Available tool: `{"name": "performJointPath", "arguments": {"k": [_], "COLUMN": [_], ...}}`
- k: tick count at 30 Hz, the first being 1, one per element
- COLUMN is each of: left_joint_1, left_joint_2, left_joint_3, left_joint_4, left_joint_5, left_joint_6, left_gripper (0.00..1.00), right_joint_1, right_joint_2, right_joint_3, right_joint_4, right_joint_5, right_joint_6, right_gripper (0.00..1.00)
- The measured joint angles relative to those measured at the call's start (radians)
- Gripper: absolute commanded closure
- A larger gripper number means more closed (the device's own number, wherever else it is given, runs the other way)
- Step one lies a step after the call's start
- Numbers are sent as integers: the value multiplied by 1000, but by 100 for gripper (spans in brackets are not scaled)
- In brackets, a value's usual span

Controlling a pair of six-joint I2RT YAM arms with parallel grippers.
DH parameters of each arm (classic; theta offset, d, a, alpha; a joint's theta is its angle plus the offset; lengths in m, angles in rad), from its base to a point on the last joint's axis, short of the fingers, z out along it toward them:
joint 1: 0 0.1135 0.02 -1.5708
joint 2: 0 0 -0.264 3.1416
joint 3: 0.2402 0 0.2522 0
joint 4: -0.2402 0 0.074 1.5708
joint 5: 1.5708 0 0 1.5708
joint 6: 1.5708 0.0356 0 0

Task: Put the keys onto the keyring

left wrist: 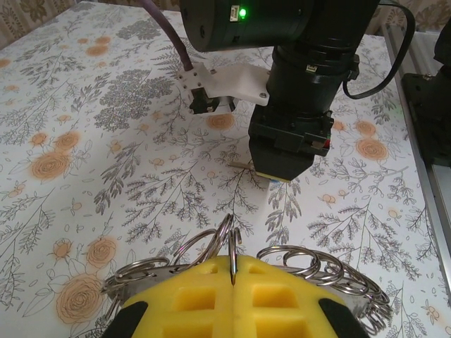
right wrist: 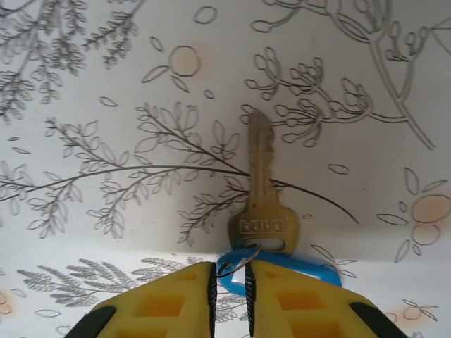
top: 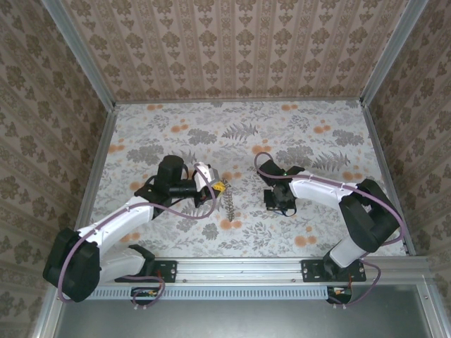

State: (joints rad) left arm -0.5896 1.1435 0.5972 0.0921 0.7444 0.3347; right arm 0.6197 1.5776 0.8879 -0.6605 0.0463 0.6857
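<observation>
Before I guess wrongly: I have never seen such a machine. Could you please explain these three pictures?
These are two robot arms bolted to a flowered table. The overhead picture looks down on both. The other two come from cameras on the wrists, so the yellow fingers at the bottom are each arm's own. The left gripper is shut on a chain of metal rings. The right gripper is closing on a brass key with a blue tag at its head end.

Brass key (right wrist: 262, 190): flat on desk, blade pointing away, small split ring through its bow. Keyrings (left wrist: 310, 271): silver linked chain, pinched in left pincer (left wrist: 232, 278), loose end trailing.
</observation>
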Motion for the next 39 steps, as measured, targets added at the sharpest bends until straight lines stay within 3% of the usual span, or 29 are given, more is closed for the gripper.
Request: {"name": "performJointPath", "arguments": {"k": [9, 18, 24, 31, 35, 39], "left_joint_1": [-16, -26, -29, -69, -103, -147], "left_joint_2": [0, -1, -18, -49, -49, -45], "left_joint_3": [0, 0, 0, 47, 74, 84], "left_joint_4": [0, 0, -2, -57, -69, -80], "left_joint_5": [-11, -17, -19, -17, -42, -74], "left_joint_6": [0, 0, 0, 55, 99, 128], "left_gripper": [100, 100, 100, 100, 100, 100], "right_joint_1": [0, 0, 0, 21, 21, 23], "right_joint_2": [-11, -103, -296, -658, -683, -661], "right_joint_3": [0, -25, -122, -214, -167, -145], "right_joint_4": [-21, -7, 133, 327, 307, 298], "right_joint_5": [44, 85, 34, -201, -315, -411], "right_joint_6": [19, -35, -261, -707, -893, -976], "right_gripper": [97, 100, 100, 100, 100, 100]}}
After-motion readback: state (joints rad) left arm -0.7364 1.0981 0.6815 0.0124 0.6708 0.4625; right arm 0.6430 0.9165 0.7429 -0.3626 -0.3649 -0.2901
